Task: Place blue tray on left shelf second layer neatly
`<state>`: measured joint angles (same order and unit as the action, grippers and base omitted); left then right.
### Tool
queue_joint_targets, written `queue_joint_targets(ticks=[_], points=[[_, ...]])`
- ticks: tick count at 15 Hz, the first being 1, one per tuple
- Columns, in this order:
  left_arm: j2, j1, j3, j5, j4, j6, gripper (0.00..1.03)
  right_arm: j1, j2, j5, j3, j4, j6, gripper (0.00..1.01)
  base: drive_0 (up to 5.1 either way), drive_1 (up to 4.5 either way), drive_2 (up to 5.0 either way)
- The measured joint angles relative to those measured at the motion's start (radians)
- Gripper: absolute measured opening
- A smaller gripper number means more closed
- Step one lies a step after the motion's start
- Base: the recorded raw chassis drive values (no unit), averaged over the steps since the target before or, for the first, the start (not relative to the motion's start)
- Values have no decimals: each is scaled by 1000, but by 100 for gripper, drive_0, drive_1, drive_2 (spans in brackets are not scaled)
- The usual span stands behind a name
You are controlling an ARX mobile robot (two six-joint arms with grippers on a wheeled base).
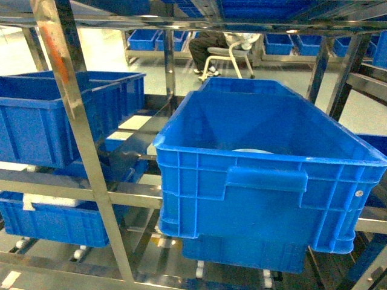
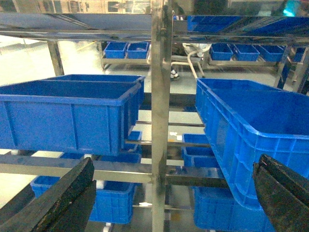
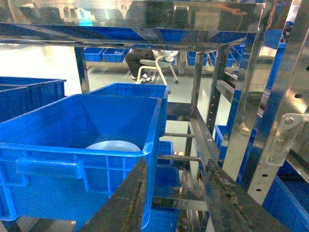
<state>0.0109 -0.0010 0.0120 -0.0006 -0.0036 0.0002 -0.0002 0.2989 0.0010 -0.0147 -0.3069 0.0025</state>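
The blue tray (image 3: pixel 113 145) is the big blue crate (image 1: pixel 266 175) on the right, so both claws, the left claw (image 2: pixel 174 193) and right claw (image 3: pixel 176 203), wait near it, spread and holding nothing.

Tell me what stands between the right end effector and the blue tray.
Nothing: in the right wrist view the tray lies just beyond the end effector.

The steel shelf (image 1: pixel 78 115) carries blue crates (image 1: pixel 266 163) on its roller rails.
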Motion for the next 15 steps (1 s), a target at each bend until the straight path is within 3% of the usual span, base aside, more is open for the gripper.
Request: queue_joint_targets(ticks=[1, 3, 5, 6, 13, 14, 15], points=[[0, 0, 0, 0, 0, 0, 98, 0, 0, 0, 0, 0, 0, 46, 0, 0, 0], [0, 0, 0, 0, 0, 0, 98, 0, 0, 0, 0, 0, 0, 76, 0, 0, 0], [0, 0, 0, 0, 0, 0, 98, 0, 0, 0, 0, 0, 0, 98, 0, 0, 0], [0, 0, 0, 0, 0, 0, 98, 0, -6, 0, 0, 13, 1, 94, 0, 0, 0], [0, 0, 0, 0, 0, 0, 98, 0, -122, 0, 0, 127, 1, 20, 0, 0, 0], [0, 0, 0, 0, 0, 0, 98, 0, -141, 0, 0, 156, 1, 9, 0, 0, 0], [0, 0, 0, 0, 0, 0, 98, 0, -218, 0, -1, 275, -2, 1, 0, 0, 0]])
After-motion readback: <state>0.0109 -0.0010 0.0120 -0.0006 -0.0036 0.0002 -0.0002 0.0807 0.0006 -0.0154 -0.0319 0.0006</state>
